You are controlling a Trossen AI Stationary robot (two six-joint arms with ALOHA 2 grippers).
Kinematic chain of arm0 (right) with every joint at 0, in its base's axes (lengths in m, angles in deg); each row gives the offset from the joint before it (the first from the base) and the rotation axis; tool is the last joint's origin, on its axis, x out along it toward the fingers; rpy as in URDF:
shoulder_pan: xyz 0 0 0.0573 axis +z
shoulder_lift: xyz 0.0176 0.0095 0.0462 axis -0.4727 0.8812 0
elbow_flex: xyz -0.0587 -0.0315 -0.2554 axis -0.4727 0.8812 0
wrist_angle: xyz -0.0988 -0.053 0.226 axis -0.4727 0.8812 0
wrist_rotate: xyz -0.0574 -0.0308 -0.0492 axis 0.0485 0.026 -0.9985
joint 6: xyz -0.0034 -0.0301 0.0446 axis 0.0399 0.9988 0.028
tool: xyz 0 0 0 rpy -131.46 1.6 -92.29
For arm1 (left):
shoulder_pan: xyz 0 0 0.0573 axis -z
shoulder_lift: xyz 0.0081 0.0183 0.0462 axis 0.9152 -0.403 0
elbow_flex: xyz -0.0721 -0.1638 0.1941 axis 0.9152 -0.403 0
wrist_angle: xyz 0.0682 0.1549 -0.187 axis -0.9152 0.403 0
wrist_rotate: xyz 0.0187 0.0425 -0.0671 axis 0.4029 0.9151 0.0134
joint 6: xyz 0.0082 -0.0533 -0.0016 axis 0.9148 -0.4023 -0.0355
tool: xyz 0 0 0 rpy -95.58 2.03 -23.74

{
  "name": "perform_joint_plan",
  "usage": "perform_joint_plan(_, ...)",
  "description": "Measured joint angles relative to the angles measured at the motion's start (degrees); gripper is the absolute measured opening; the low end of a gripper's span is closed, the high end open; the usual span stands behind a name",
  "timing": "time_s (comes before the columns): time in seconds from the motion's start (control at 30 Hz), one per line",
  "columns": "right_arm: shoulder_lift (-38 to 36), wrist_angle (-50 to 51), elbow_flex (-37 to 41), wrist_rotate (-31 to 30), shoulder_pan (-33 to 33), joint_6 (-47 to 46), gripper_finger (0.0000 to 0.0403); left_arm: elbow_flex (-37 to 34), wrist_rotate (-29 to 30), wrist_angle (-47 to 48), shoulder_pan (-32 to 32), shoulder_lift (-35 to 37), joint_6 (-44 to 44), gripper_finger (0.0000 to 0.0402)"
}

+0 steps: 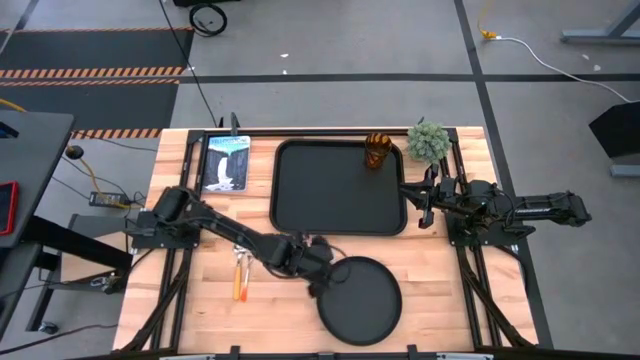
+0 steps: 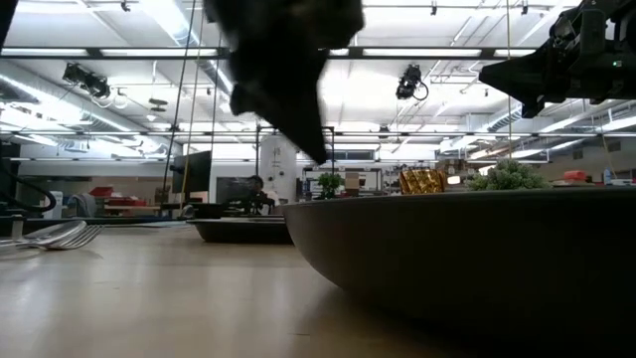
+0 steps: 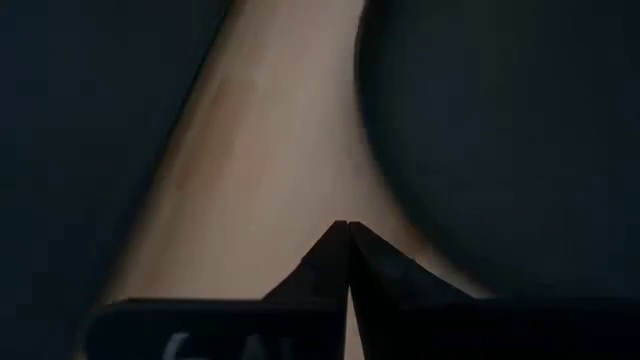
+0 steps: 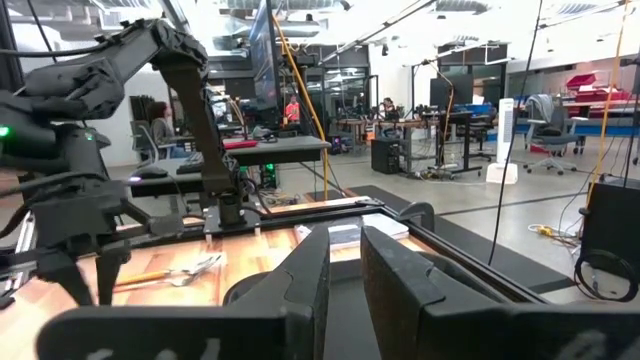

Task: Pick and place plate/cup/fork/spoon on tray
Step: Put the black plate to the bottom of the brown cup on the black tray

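The plate sits on bare table, off the tray; the left gripper hovers at its rim, fingers pinched together, likely lining up a grasp; the right gripper, narrowly parted, waits beside the tray.

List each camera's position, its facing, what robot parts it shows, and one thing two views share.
High: overhead, straight down; both arms, large black rectangular tray.
Low: tabletop height, level; round black plate up close, left gripper above.
Left wrist: looks down past shut fingers at wood.
Right wrist: looks across the table; its own fingers, left arm.
Shared: high and low show the amber-brown glossy cup.
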Motion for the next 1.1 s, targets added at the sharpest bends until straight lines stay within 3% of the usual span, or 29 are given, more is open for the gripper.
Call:
perform_joint_plan(0.1, 0.02, 0.00, 0.00, 0.00, 0.00, 0.01, 0.0068, 0.02, -4.06, -6.27, -1.37, -0.57, -5.56, 0.0040)
perform_joint_plan(0.27, 0.01, 0.00, 0.00, 0.00, 0.01, 0.01, 0.0068, -0.02, -7.20, -6.06, -2.96, -1.86, -12.98, 0.0115)
perform_joint_plan(0.43, 0.00, 0.01, 0.00, -0.02, 0.00, 0.01, 0.0068, -0.10, -11.54, -6.64, -4.40, -3.10, -15.65, 0.0193)
perform_joint_plan(0.53, 0.00, 0.01, 0.00, 0.00, 0.00, -0.01, 0.0068, -0.02, -14.04, -6.34, -4.69, -4.10, -15.91, 0.0217)
perform_joint_plan(0.8, 0.33, -0.41, 0.00, 0.02, 0.00, -0.01, 0.0068, -0.04, -16.92, -7.77, -4.62, -7.20, -16.30, 0.0205)
perform_joint_plan(1.1, 0.52, -1.22, 0.01, 0.04, 0.01, 0.01, 0.0068, -0.04, -16.81, -8.50, -4.64, -7.52, -17.45, 0.0128)
